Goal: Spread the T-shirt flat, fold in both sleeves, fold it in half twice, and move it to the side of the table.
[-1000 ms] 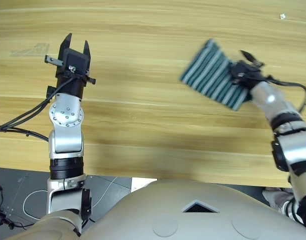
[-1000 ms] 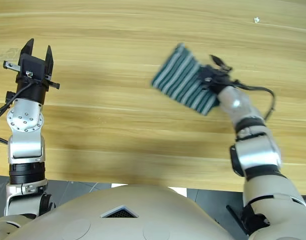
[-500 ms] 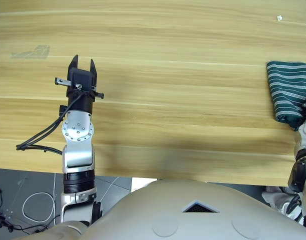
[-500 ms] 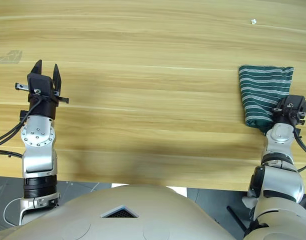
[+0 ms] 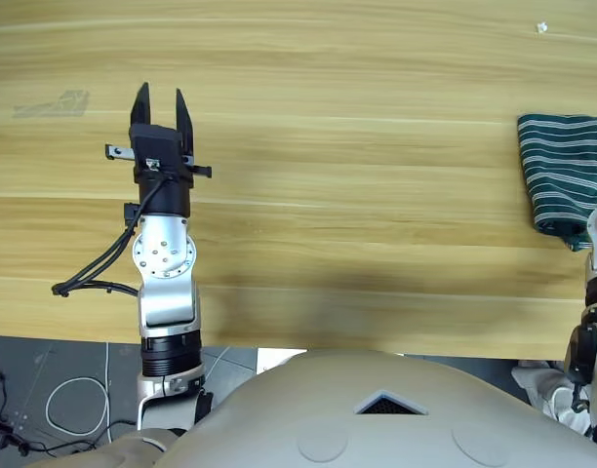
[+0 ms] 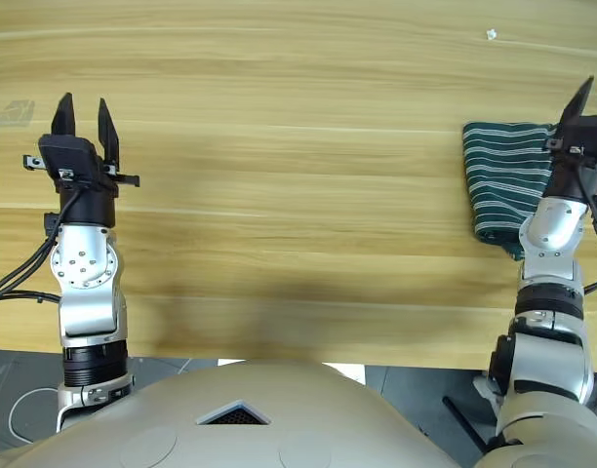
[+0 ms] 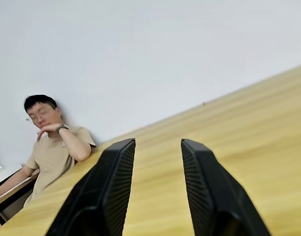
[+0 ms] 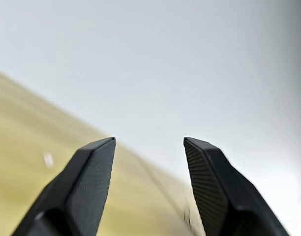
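The right arm hides part of the T-shirt (image 6: pixel 501 180), a folded dark green bundle with white stripes lying at the right edge of the tabletop (image 5: pixel 357 195). The right gripper (image 8: pixel 149 142) is by it, fingers apart, holding nothing. The left gripper (image 5: pixel 160 95), fingers apart too, is over the left side. A wide stretch of wood lies between the 2.

The T-shirt (image 6: pixel 494 180) at the table's (image 6: pixel 308 88) right edge is dark green with thin white stripes, the table pale streaky wood grain, the left gripper (image 5: pixel 158 102) and right gripper (image 8: pixel 149 142) black.
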Tool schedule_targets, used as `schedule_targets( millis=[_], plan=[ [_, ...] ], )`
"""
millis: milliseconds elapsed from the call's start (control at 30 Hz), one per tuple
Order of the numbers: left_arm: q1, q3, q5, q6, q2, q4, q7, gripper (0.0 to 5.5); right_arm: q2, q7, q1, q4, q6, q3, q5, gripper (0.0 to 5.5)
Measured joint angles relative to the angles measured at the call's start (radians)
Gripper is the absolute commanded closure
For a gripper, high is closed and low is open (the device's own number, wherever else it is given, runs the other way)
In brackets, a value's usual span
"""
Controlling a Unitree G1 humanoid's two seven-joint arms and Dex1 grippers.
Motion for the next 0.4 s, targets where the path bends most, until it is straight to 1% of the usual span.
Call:
schedule_targets(
  millis=[67, 167, 267, 400],
  plan=[
    [-0.001, -0.001, 0.0, -0.019, -0.01, -0.006, 0.01, 3.78, 0.039, 0.009, 0.056, -0.145, 0.01, 0.008, -0.01, 2.92],
    [0.002, -0.039, 0.005, -0.051, -0.04, -0.004, 0.017, 3.78, 0.2, 0.122, 0.131, -0.287, 0.001, 0.092, 0.136, 2.92],
    [0.02, -0.085, 0.002, -0.107, -0.074, 0.028, 0.022, 3.78, 0.352, 0.208, 0.245, -0.355, -0.011, 0.181, 0.23, 2.92],
    [0.053, -0.136, -0.016, -0.185, -0.114, 0.064, 0.02, 3.78, 0.446, 0.305, 0.293, -0.447, -0.055, 0.237, 0.328, 2.92]
  ],
)
